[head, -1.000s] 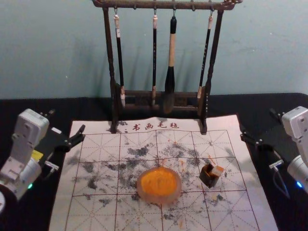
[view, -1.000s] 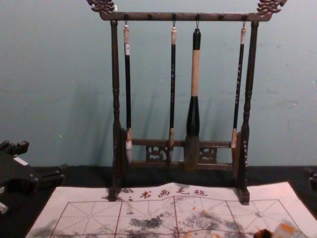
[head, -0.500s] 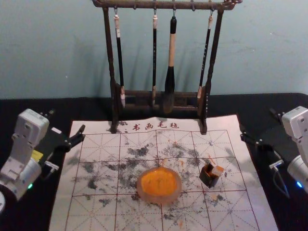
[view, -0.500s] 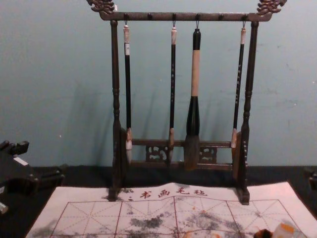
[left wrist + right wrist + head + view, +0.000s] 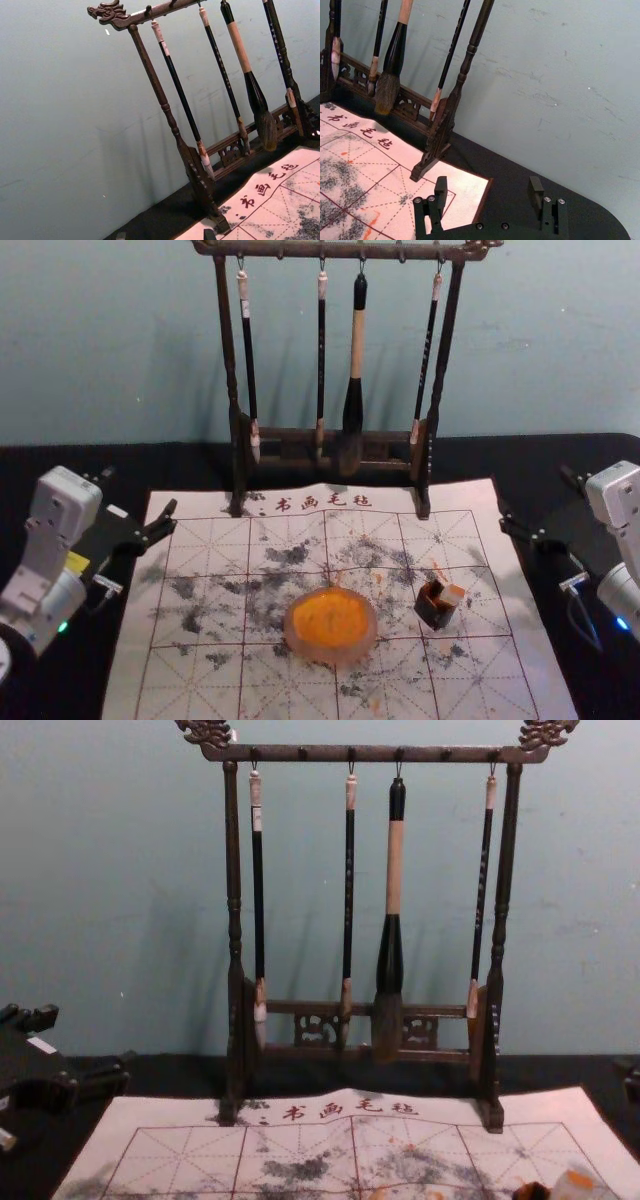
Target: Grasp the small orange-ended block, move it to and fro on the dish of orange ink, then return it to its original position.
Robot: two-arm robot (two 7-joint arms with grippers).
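The head view looks forward and down between the left gripper [image 5: 138, 494] and right gripper [image 5: 537, 498]; the chest view faces ahead from lower. Each wrist view looks aslant past its own gripper; all four share the brush rack [image 5: 227, 340].

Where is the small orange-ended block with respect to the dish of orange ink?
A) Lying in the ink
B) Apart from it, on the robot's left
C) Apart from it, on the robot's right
C: in the head view, the block is right of the dish, a gap between them.
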